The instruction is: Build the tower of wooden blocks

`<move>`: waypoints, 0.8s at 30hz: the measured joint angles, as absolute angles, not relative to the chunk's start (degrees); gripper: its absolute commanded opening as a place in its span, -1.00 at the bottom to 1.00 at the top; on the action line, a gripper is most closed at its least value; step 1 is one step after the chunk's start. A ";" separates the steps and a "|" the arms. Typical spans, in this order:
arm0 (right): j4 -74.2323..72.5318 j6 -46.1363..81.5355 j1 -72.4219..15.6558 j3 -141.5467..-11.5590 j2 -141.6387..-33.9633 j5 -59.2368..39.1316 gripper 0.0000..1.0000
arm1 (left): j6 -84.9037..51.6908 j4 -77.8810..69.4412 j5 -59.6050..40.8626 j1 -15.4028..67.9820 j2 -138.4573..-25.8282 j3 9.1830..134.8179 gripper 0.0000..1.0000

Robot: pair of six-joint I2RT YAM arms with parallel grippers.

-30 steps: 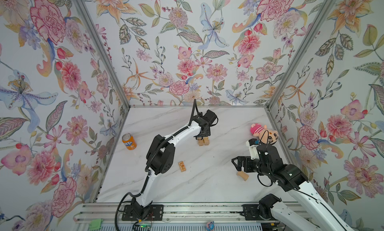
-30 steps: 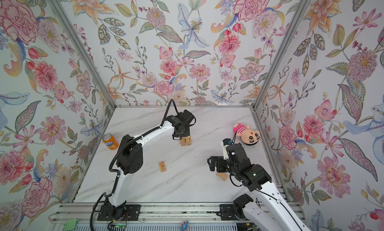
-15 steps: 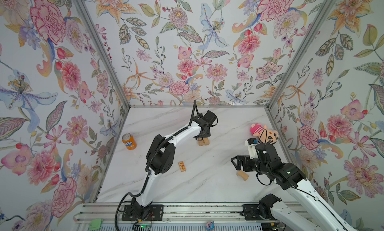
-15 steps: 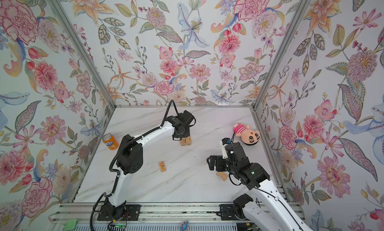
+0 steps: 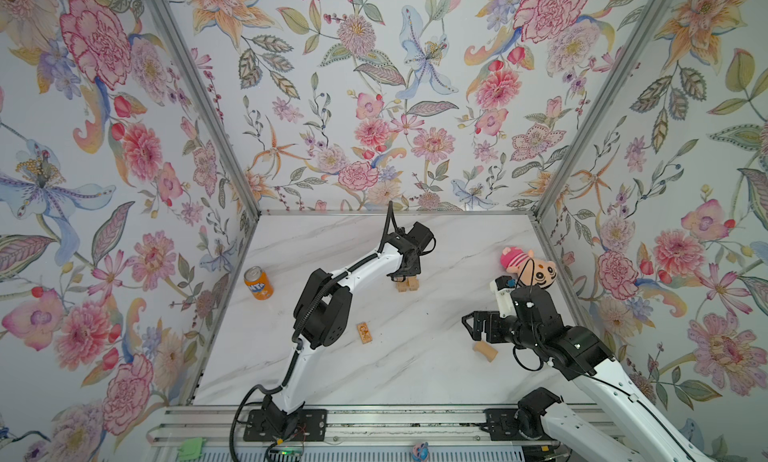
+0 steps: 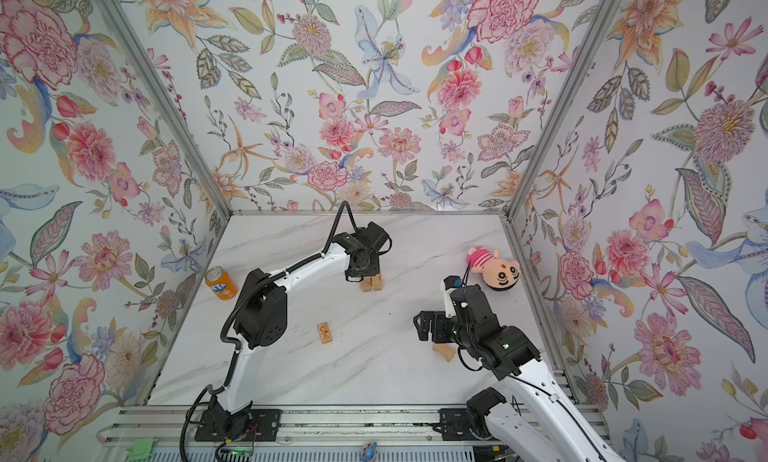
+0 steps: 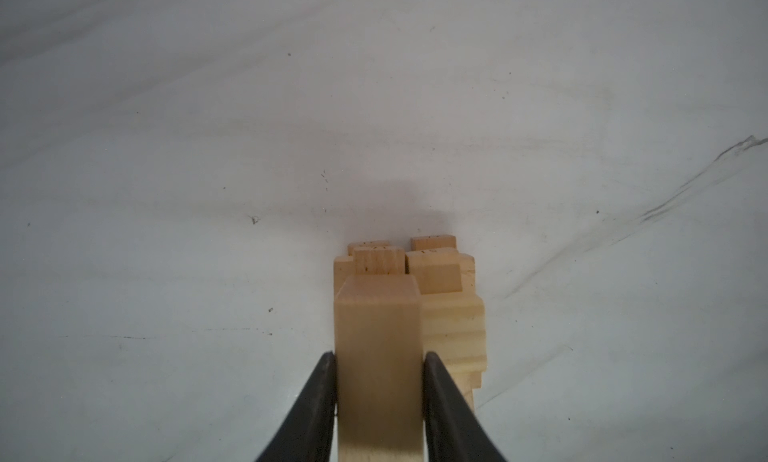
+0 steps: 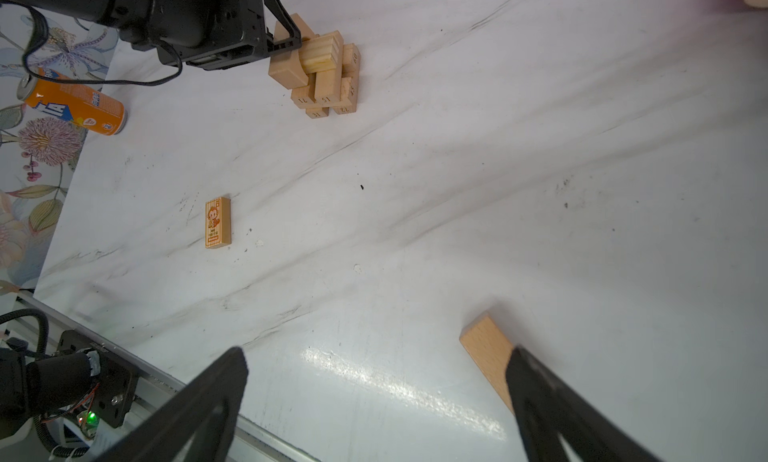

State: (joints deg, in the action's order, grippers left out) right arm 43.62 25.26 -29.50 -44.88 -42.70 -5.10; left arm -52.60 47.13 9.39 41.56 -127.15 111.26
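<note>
The tower (image 5: 407, 284) stands at the far middle of the marble-look tabletop (image 5: 415, 381), a short stack of pale wood bricks in crossed layers. The left gripper (image 7: 379, 381) is down on top of it, jaws pressed against both sides of a plain brick (image 7: 376, 335) that sits in the top layer, just beside a ridged brick (image 7: 455, 331). Looking down in both top views, the gripper's black body hides the upper part of the stack, and only the near-side bricks show. From the right wrist camera, numbers are printed on the brick ends: 51, 31, 22, 45 and 60 can be made out

Nearer and to the left, well apart from the tower, a brick with an orange cartoon monkey print (image 5: 365, 332) lies flat on its own. The writing under the figure is too small to read. At the near right a curved brick (image 5: 486, 351) lies on the marble just beside the right gripper (image 5: 468, 327), whose jaws stand wide apart above the tabletop. In its wrist view one finger (image 8: 552, 410) covers part of that brick

An orange Fanta can (image 5: 258, 283) stands upright by the left wall, with the letters "NTA" showing. A plush doll (image 5: 536, 273) in a pink striped shirt lies at the far right, close to the flowered wall (image 5: 665, 273) and just behind the right arm's wrist
</note>
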 measured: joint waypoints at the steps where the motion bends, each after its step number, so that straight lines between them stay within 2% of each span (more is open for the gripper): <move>1: 43.62 25.26 -29.50 -44.88 -42.70 -5.10 0.98 | -52.58 47.13 9.39 41.56 -127.15 111.28 -0.27; 7: 43.62 25.23 -29.50 -44.88 -42.70 -5.10 0.99 | -52.58 47.16 9.39 41.52 -127.42 111.31 -0.24; 16: 43.59 25.06 -29.50 -44.88 -42.70 -5.10 0.98 | -52.51 48.03 10.07 41.52 -128.01 112.36 0.14; 24: 43.59 24.84 -29.02 -44.88 -43.05 -5.08 0.98 | -51.16 50.76 12.95 41.52 -127.68 119.98 0.19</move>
State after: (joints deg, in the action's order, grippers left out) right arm 43.59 24.84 -29.02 -44.88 -43.05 -5.08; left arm -51.16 50.76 12.95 41.52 -127.68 119.98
